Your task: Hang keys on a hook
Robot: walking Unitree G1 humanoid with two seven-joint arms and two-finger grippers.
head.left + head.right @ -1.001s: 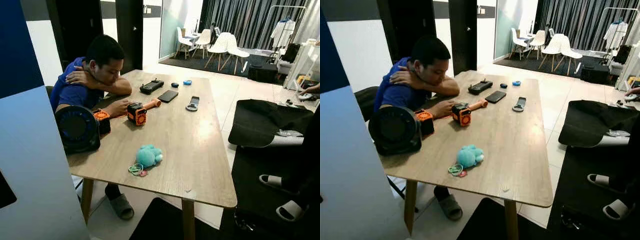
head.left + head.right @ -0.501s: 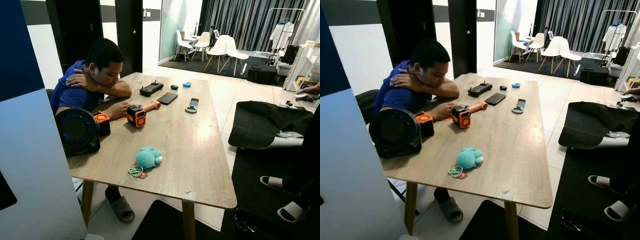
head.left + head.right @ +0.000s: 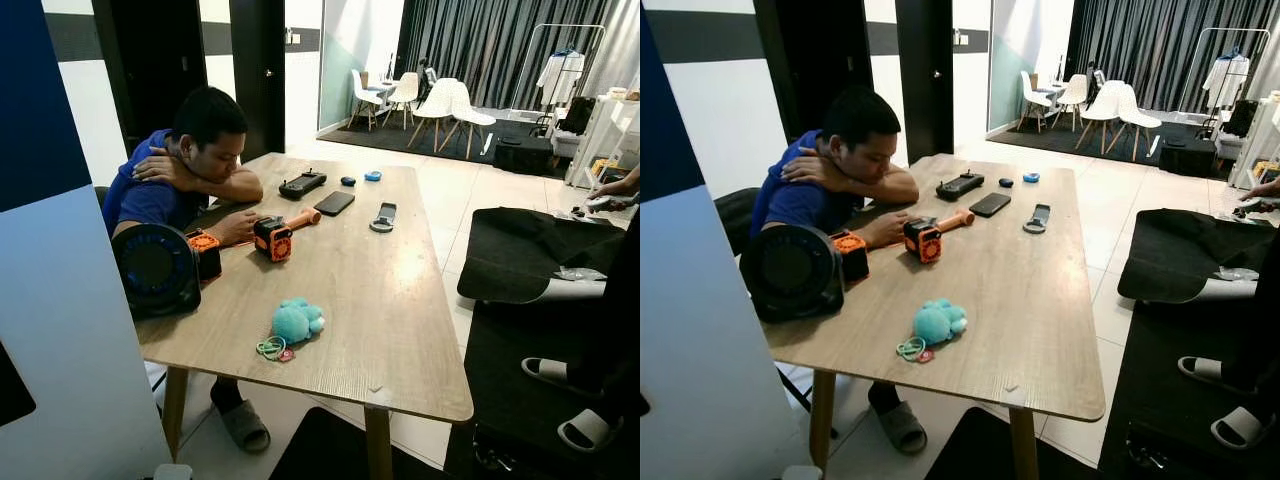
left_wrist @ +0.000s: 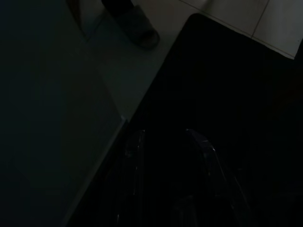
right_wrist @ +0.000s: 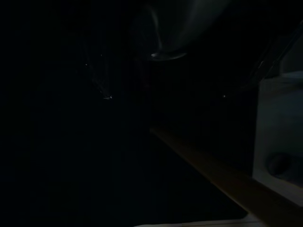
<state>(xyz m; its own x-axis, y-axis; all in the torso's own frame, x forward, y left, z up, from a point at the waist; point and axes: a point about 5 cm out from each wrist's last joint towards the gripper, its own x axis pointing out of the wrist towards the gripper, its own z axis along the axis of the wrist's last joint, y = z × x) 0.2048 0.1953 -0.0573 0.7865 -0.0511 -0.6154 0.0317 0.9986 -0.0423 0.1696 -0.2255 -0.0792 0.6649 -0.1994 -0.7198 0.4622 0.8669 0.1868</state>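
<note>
Here, largest first:
Table: we see its near leg cut off below.
Person: seated, partly hidden behind the black fan.
Keys: we find them near the table's front edge, touching a teal plush.
Left gripper: dim, fingers spread.
Right gripper: too dark; we cannot tell.

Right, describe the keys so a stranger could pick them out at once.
Start at the long wooden table where a person sits. Near its front edge lies a teal plush toy. The keys lie touching it on the front side: a small bunch of pale green rings with a pink tag, the only flat, ringed thing there.
</note>
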